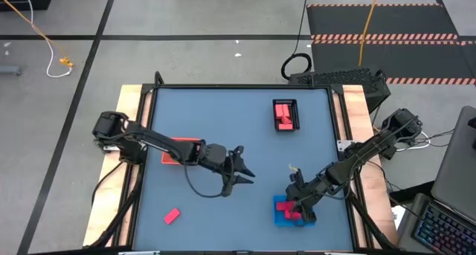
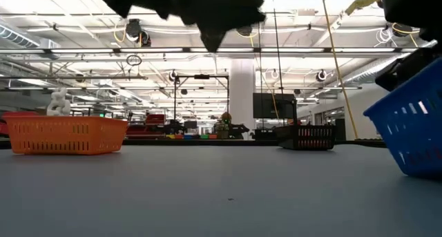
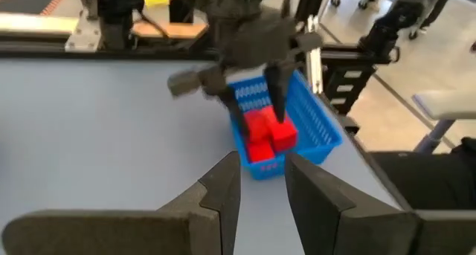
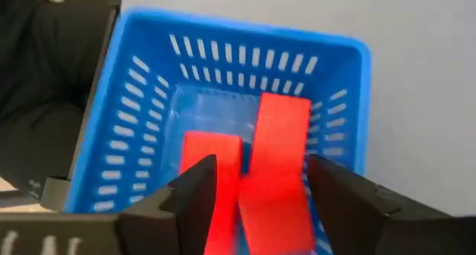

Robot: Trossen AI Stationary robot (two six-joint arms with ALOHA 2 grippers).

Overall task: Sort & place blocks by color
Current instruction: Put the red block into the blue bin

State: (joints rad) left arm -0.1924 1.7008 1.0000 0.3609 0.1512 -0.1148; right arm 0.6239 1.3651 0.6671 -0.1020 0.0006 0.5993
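My right gripper [image 1: 296,205] [image 4: 260,192] hangs open over the blue tray [image 1: 281,219] [image 4: 119,121] near the table's near right corner. In that tray lie three red blocks: two between the fingers and another beside them. All three red blocks [image 3: 266,132] also show in the left wrist view. My left gripper [image 1: 242,169] [image 3: 260,169] hovers open over mid-table, pointing toward the blue tray [image 3: 316,125]. A lone pink block [image 1: 172,215] lies flat on the table near the near left edge. More red blocks [image 1: 282,114] sit in the black tray [image 1: 295,102]. My right gripper comes down from above into the blue tray with a finger [image 4: 197,199] on either side of two of the red blocks [image 4: 282,128]. I cannot tell whether the fingers touch any block; one block lies higher than the others.
An orange-red tray [image 1: 186,145] [image 2: 65,135] lies left of centre, partly under my left arm. The black tray [image 2: 307,136] stands toward the far right. Bare blue table [image 1: 223,114] stretches between the trays. Wooden borders and cables edge the table.
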